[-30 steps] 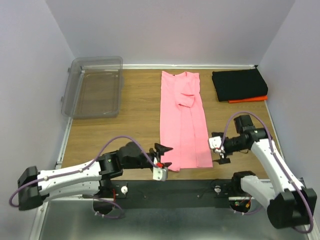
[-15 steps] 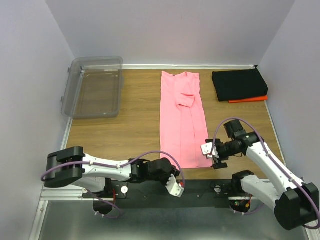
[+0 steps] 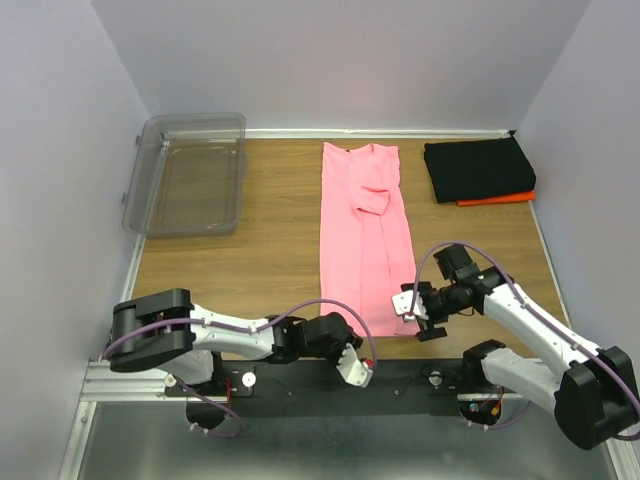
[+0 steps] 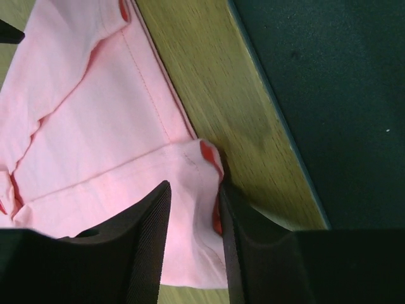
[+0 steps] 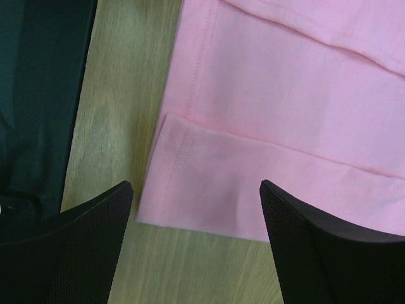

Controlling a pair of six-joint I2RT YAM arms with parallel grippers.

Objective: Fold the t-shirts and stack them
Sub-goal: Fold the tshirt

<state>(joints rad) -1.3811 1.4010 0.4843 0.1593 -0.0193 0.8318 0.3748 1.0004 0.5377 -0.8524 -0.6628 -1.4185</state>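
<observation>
Left jaws have narrowed around a near corner of the pink t-shirt (image 4: pixel 95 126).

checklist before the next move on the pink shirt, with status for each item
1. Left gripper straddles the near-left hem corner of the pink t-shirt: ok.
2. Left grip firm on the cloth: cannot tell, a gap shows between the jaws.
3. Right gripper lined up over the near-right hem corner: ok.
4. Right gripper closed on the cloth: not ok, jaws wide open.
5. Black t-shirt and orange t-shirt apart from the pink one: ok.
</observation>
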